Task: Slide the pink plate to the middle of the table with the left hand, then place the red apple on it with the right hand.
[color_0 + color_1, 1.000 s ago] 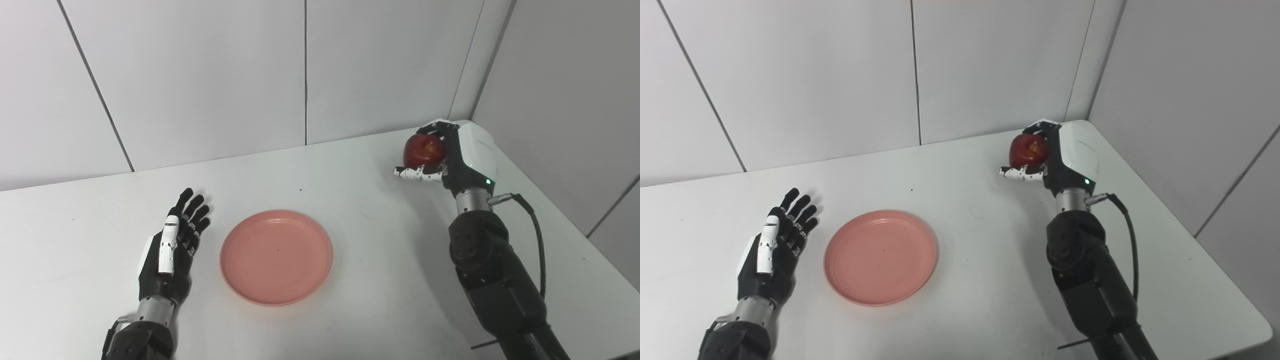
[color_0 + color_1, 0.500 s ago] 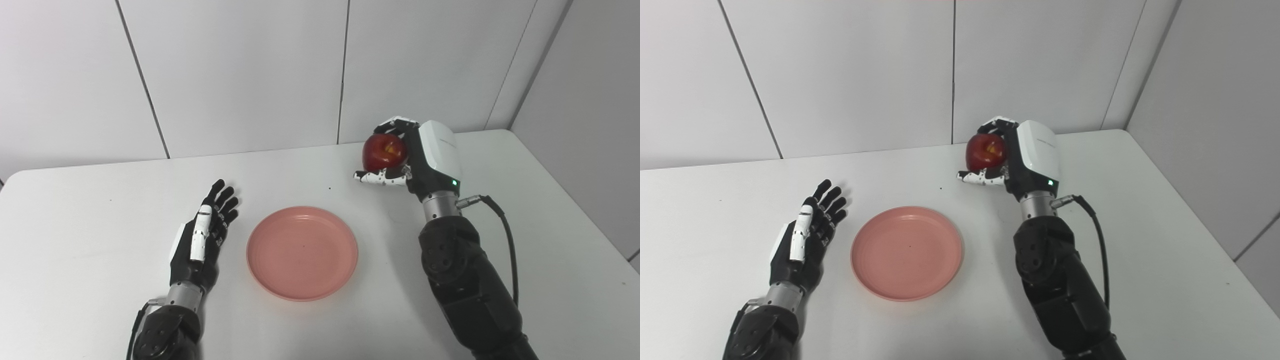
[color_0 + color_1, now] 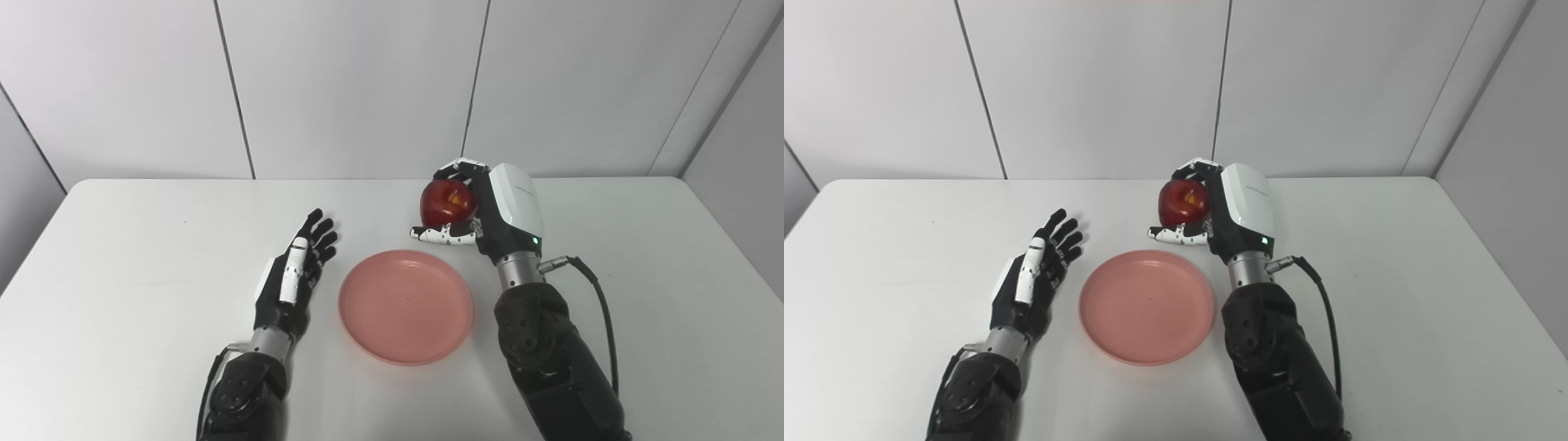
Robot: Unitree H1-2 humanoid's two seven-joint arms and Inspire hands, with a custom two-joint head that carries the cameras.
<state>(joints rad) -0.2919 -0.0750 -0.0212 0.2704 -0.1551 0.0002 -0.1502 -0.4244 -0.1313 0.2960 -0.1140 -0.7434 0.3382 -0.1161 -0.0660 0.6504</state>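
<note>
A white table (image 3: 643,294) fills the lower part of both views, backed by pale grey wall panels (image 3: 355,86) with dark vertical seams; a side wall closes in at the right. The tabletop carries only a few tiny dark specks besides the task's things.

The right arm (image 3: 551,361), bulky and black, rises from the bottom edge just beside the right rim of the plate, its forearm just clear of that rim in the right eye view. A black cable (image 3: 603,318) loops from a plug at its wrist down along the forearm. The left arm (image 3: 245,392) comes in at the lower left, well clear of everything but the plate.

The pink plate (image 3: 406,305) lies flat near the middle of the table, bare inside, between the two arms. Nothing lies between it and either hand.

The right hand (image 3: 490,208), with a white back shell and a small green light at the wrist, is raised beyond the far right edge of the plate. Its fingers curl over the top and its thumb (image 3: 438,235) reaches under, clasping the red apple (image 3: 447,203). The apple is up in the air, off the table, its yellowish stem hollow turned toward the camera, and it hangs just past the plate's far rim rather than over its centre.

The left hand (image 3: 293,283) rests just left of the plate, apart from the rim, fingers stretched and slightly spread, holding nothing.
</note>
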